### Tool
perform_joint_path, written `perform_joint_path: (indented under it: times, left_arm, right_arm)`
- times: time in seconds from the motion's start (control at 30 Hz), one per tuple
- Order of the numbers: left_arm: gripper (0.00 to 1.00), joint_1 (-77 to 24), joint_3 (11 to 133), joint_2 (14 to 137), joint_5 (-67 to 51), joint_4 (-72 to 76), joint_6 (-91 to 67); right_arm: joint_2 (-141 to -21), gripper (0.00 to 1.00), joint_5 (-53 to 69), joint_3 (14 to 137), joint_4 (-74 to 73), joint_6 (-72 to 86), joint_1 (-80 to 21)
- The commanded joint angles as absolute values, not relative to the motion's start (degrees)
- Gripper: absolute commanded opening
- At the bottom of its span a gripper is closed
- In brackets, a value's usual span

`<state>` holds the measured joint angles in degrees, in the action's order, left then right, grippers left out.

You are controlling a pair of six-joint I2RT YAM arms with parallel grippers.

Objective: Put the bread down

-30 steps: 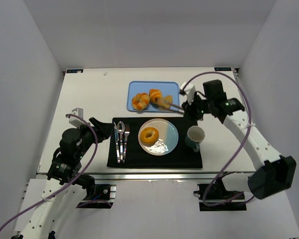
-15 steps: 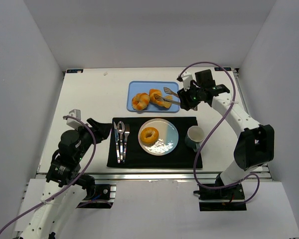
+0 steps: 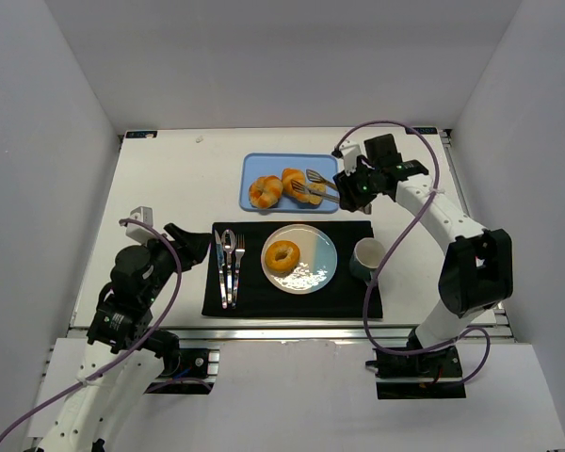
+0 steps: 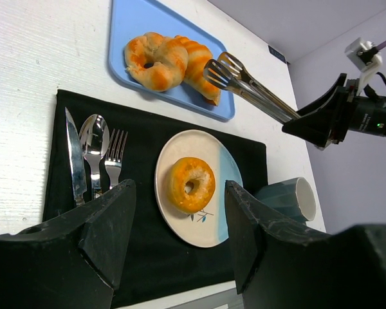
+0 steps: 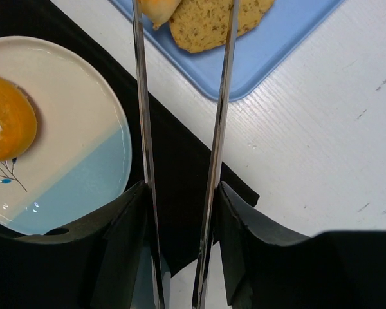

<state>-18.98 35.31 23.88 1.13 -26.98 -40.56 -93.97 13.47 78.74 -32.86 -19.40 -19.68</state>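
My right claw (image 5: pixel 180 248) clamps the tongs (image 5: pixel 219 129), tips cut off in its wrist view, over bread (image 3: pixel 266 191) on the blue tray (image 3: pixel 256 166); ring bun (image 3: pixel 282 254) on the plate (image 3: pixel 320 261); left claw (image 4: pixel 178 215) wide

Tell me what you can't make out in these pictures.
- Right wrist view: the tongs run off the top edge, so whether their tips touch the bread is unseen.
- Right wrist view: the ring bun on the plate is cut by the left edge.
- Top view: tongs over the tray look too small to judge any touch.
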Motion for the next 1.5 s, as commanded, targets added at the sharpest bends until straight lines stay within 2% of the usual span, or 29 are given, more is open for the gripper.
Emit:
perform_joint_path:
  times: [0.0,0.13,0.33,0.4,0.43,0.83,1.17,1.47]
  left_arm:
    - [0.67,-18.98,36.21,23.47,1.84,-27.33,-40.69]
    - [0.67,-18.98,36.12,22.50,2.20,-28.04,-41.04]
    - [0.67,-18.98,36.12,22.41,2.29,-28.04,-41.13]
    - [0.67,-18.98,36.30,22.67,2.29,-27.86,-41.13]
    - [0.67,-19.07,36.30,22.59,2.29,-27.86,-41.05]
    - [0.67,-19.07,36.74,22.76,2.37,-27.95,-40.87]
    - [0.67,-18.98,36.12,23.29,1.50,-26.72,-40.96]
    - [0.67,-18.98,35.60,23.20,0.97,-26.46,-41.04]
  right_arm:
    - [-95.36,0.50,13.98,79.63,-32.96,-18.46,-20.30]
    - [-96.33,0.47,13.89,79.81,-33.66,-18.37,-20.39]
    - [-95.45,0.15,15.20,79.98,-34.19,-18.72,-20.39]
    - [-94.84,0.08,15.56,80.33,-34.36,-18.81,-20.22]
    - [-94.22,0.00,15.56,80.42,-34.37,-18.72,-19.87]
    - [-83.50,0.00,20.29,82.62,-37.87,-20.74,-16.00]
    - [-71.73,0.00,27.77,73.31,-46.40,-25.83,-16.08]
    - [-67.51,0.00,30.94,68.56,-55.98,-32.87,-16.96]
